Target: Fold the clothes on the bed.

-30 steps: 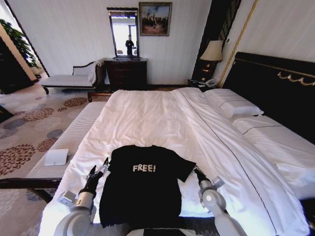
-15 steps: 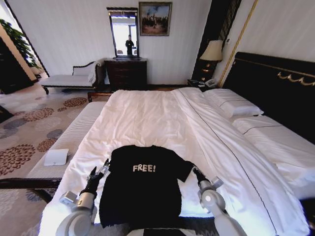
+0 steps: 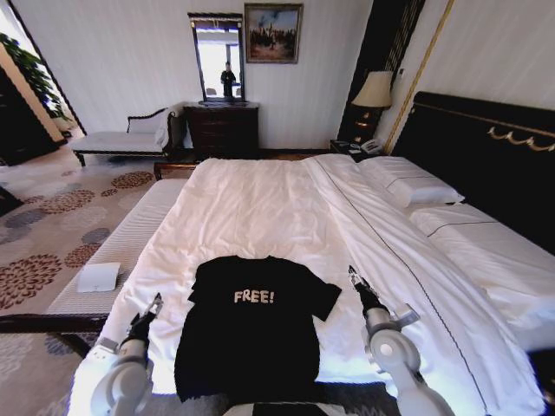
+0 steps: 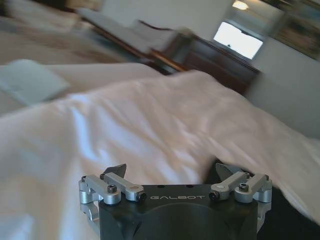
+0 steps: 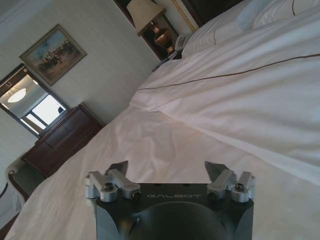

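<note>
Now | black T-shirt (image 3: 251, 329) flat on bed (image 3: 260, 208) | left claw (image 4: 172, 175) spread wide, empty, beside it | right claw (image 5: 167, 170) likewise, opposite side

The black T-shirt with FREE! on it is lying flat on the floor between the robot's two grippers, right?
Not on the floor. The head view shows the T-shirt lying flat on the bed, between the left gripper and the right gripper.

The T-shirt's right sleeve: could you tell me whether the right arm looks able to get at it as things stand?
Probably yes. The right gripper hovers open just beside the black T-shirt, near its sleeve, with bare white bed sheet between them and nothing in the way.
</note>
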{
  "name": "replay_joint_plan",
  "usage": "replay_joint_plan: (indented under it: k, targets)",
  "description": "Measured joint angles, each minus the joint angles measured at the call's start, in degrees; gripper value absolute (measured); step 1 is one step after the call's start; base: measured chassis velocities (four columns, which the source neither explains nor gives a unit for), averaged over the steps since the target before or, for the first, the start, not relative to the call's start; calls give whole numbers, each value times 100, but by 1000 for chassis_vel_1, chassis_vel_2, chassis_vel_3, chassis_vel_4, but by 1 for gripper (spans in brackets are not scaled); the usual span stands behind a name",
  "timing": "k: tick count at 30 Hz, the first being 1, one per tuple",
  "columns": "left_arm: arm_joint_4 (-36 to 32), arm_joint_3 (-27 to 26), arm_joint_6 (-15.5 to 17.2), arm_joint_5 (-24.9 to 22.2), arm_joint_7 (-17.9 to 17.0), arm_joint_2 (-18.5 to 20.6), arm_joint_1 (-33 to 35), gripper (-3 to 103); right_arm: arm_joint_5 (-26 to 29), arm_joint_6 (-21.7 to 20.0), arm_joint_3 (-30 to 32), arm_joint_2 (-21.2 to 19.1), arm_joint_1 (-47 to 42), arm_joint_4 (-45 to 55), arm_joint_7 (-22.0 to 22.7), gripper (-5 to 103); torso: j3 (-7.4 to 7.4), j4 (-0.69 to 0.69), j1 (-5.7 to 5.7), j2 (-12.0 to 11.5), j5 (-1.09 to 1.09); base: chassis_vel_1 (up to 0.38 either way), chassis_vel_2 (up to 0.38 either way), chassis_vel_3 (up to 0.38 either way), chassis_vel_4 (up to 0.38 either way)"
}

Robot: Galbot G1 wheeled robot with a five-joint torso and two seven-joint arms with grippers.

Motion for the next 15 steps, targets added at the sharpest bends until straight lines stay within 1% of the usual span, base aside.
replay_joint_plan:
  k: [2,3,4,5,7,8,9,10,11,12,13,14,15]
  targets:
    - [7,241,-158,432,376,-67,201,100,-37,0,-38,26,-35,43,18,95,0,1,0,0,1,0,0,0,0]
    - [33,348,-269,704,526,-99,261,100,-51,1,-50,31,-41,43,23,95,0,0,0,0,1,0,0,0,0]
    - [101,450,-465,1094,695,-131,300,100,-64,6,-52,34,-46,40,29,98,0,1,0,0,0,0,0,0,0]
    - [101,450,-465,1094,695,-131,300,100,-64,6,-52,34,-46,40,29,98,0,1,0,0,0,0,0,0,0]
    - [317,515,-953,1893,929,-159,267,100,-89,35,-47,40,-69,-29,39,100,0,0,0,0,1,0,0,0,0]
    - [317,515,-953,1893,929,-159,267,100,-89,35,-47,40,-69,-29,39,100,0,0,0,0,1,0,0,0,0]
    - [426,514,-1102,2132,971,-149,228,100,-113,57,-45,43,-87,-68,41,100,0,0,0,0,1,0,0,0,0]
    - [497,508,-1137,2152,972,-134,196,100,-136,75,-41,49,-101,-99,41,100,0,0,0,0,0,0,0,0,0]
    - [543,503,-1084,1952,952,-115,163,100,-152,87,-41,60,-112,-121,41,100,0,0,0,0,0,0,0,0,0]
    - [562,498,-928,1563,879,-101,116,100,-165,94,-42,76,-121,-143,41,100,0,1,0,0,0,0,0,0,0]
    - [564,482,-640,925,756,-95,32,100,-180,99,-54,92,-125,-161,41,100,0,0,0,0,0,0,0,0,0]
    - [564,482,-640,925,756,-95,32,100,-180,99,-54,92,-125,-161,41,100,0,0,0,0,0,0,0,0,0]
    - [564,461,-403,338,622,-97,-58,100,-204,104,-75,107,-125,-179,41,100,0,0,0,0,0,0,0,0,0]
